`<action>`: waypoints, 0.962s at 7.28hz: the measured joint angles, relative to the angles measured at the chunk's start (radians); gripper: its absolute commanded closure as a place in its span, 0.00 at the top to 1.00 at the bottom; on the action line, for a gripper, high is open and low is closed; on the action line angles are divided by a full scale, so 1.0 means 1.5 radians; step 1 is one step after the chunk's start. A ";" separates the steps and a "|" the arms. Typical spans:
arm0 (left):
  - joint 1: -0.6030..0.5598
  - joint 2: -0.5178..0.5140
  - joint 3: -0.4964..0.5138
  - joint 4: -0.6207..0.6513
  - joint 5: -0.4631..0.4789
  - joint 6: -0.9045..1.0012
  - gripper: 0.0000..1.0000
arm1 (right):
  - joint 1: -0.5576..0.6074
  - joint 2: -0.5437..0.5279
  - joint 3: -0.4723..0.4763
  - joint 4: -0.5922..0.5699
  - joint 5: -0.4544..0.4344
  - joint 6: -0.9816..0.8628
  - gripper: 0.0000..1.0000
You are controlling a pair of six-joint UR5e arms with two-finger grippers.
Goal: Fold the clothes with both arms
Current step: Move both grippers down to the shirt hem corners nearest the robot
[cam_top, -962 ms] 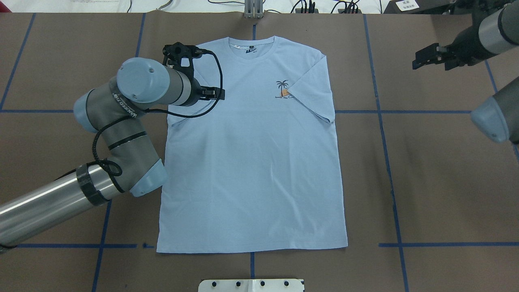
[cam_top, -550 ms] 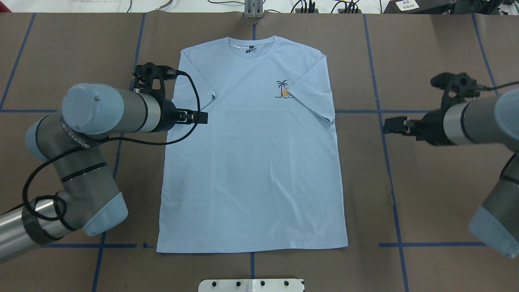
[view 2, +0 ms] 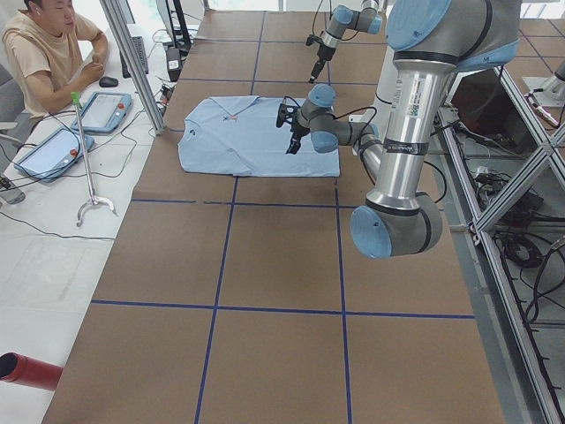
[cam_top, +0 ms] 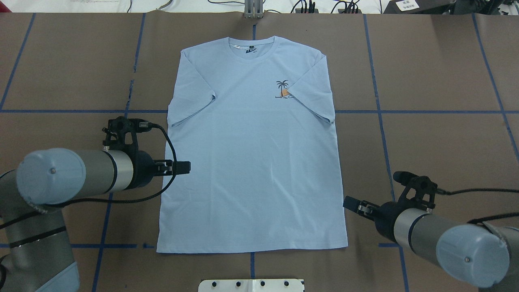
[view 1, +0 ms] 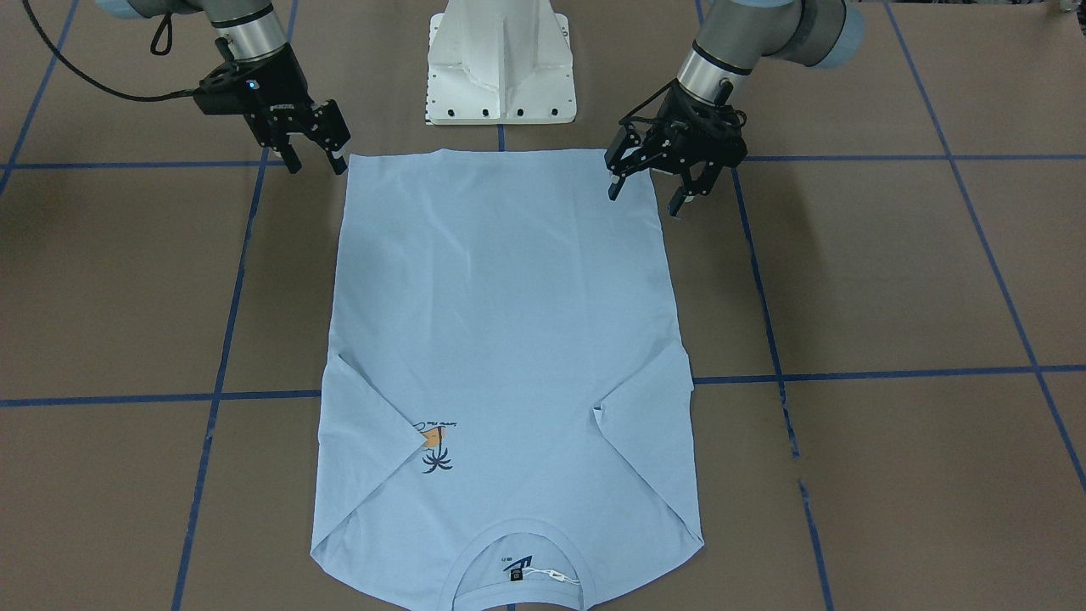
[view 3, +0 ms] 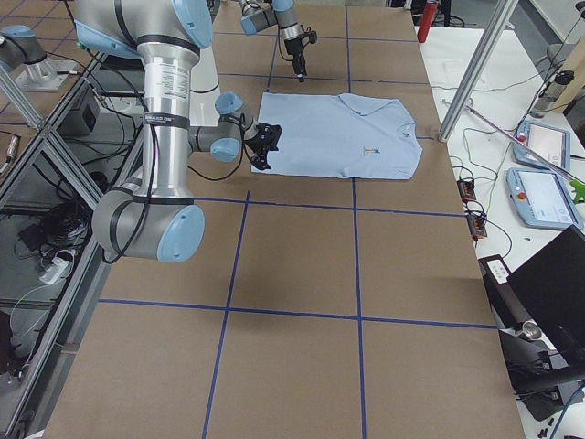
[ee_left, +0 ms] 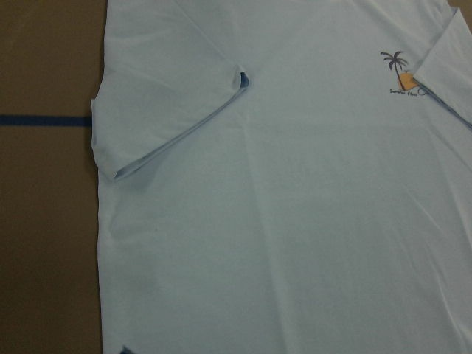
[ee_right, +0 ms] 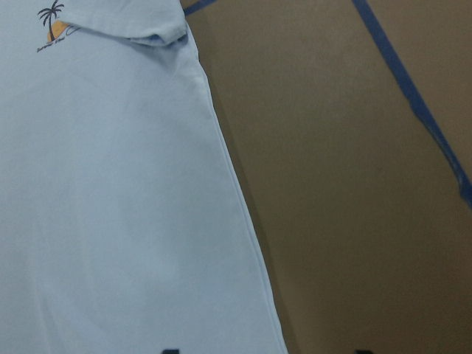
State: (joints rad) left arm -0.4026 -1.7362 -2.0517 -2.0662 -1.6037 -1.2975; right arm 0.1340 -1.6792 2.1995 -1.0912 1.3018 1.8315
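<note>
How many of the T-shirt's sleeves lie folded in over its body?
2: the left-side sleeve, folded across the chest, and the right-side sleeve, its edge reaching the palm print. Neither is hidden.

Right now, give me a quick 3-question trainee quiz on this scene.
1. True or false: the left gripper is shut on the T-shirt.
2. Pick one. The sleeves are: A) spread out to the sides, B) folded in over the T-shirt's body, C) rolled up to the shoulders.
3. Short answer: the right gripper hovers by which end of the T-shirt, collar or hem?

Key: 1 false, it is open and holds nothing; 2 B; 3 hem.
</note>
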 measured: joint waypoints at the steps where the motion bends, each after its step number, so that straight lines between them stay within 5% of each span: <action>1: 0.039 0.032 -0.019 0.000 0.020 -0.030 0.98 | -0.029 -0.001 0.005 -0.011 -0.018 0.036 0.74; 2: 0.081 0.055 -0.028 0.000 0.039 -0.072 0.70 | -0.042 0.000 0.007 -0.030 -0.024 0.058 0.74; 3: 0.120 0.072 -0.030 0.001 0.063 -0.118 0.63 | -0.046 0.001 0.008 -0.043 -0.026 0.069 0.76; 7: 0.205 0.096 -0.006 0.002 0.093 -0.226 0.62 | -0.052 0.003 0.006 -0.052 -0.041 0.076 0.81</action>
State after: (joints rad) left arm -0.0947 -1.5919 -2.0604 -2.0633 -1.4642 -1.6359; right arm 0.0555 -1.6740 2.2090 -1.1689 1.2399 1.9450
